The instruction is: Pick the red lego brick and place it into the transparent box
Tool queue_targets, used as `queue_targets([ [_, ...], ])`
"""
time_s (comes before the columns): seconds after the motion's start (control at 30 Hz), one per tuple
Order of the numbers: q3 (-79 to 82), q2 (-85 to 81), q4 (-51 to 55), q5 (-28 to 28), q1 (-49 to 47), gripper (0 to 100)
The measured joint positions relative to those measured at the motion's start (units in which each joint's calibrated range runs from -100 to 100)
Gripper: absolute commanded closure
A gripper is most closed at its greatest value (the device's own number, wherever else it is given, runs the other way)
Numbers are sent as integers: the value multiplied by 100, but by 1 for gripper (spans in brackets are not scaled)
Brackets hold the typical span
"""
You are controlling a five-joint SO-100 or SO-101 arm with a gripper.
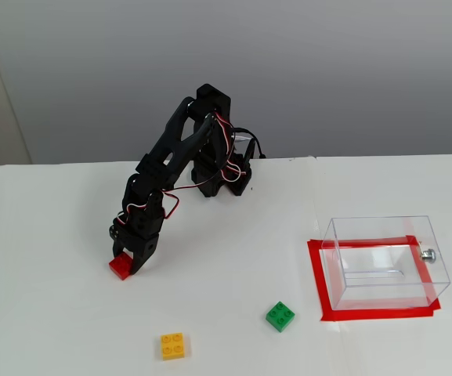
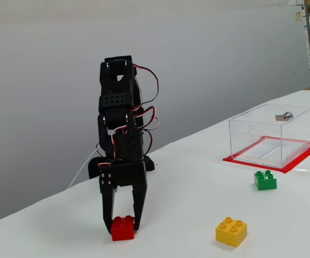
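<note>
Red lego brick point(image 2: 122, 228) sitting on the table at the arm's foot, gripper point(image 2: 123, 224) straddling it, fingers narrowing onto its sides (whether firmly clamped, cannot tell). Lift and carry not yet done. Transparent box point(image 1: 382, 258) standing empty, well apart to the right, green brick point(image 1: 280, 316) and yellow brick point(image 1: 172, 345) lying untouched

In a fixed view, the hand point(image 1: 126, 262) covers part of the red lego brick point(image 1: 119, 268), leaving the rest visible. In the other fixed view, the picture's right edge lies just beyond the red tape rectangle point(image 2: 292, 164) beneath the transparent box point(image 2: 273, 134).
</note>
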Motion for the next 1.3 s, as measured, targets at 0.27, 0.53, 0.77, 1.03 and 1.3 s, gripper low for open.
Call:
queue_targets([
  [0.27,9,-85,0,0,0,92],
  [0.53,9,-998,103,0,0,92],
  [0.77,9,-1886,865,0,-182,92],
  [1.03,-477,-2486,1740,0,-235,92],
  [1.3,-1668,-2613,2536,0,-994,92],
])
